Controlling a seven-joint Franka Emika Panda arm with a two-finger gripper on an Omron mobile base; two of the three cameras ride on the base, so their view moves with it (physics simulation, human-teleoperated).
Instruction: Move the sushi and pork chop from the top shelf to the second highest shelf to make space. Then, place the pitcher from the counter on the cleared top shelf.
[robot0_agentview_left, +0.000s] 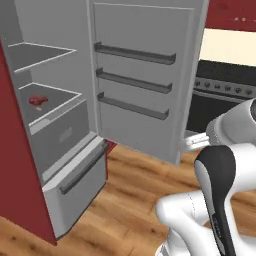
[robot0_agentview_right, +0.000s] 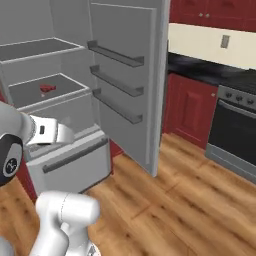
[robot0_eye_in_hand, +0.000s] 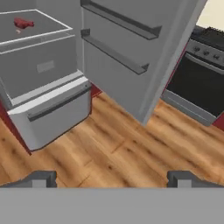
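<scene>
so, from the left base view, the top shelf (robot0_agentview_left: 42, 52) looks bare, and a red item, probably the pork chop (robot0_agentview_left: 38, 101), lies on the second highest shelf (robot0_agentview_left: 52, 102). i cannot find the sushi. from the right base view, the counter (robot0_agentview_right: 210, 70) runs behind the open fridge door (robot0_agentview_right: 127, 75); swinging toward it for the pitcher, my arm could hit this door. from the hand view, my gripper (robot0_eye_in_hand: 111, 179) points forward and a little down toward the open fridge, well above the drawer (robot0_eye_in_hand: 52, 109), fingers spread wide, holding nothing.
</scene>
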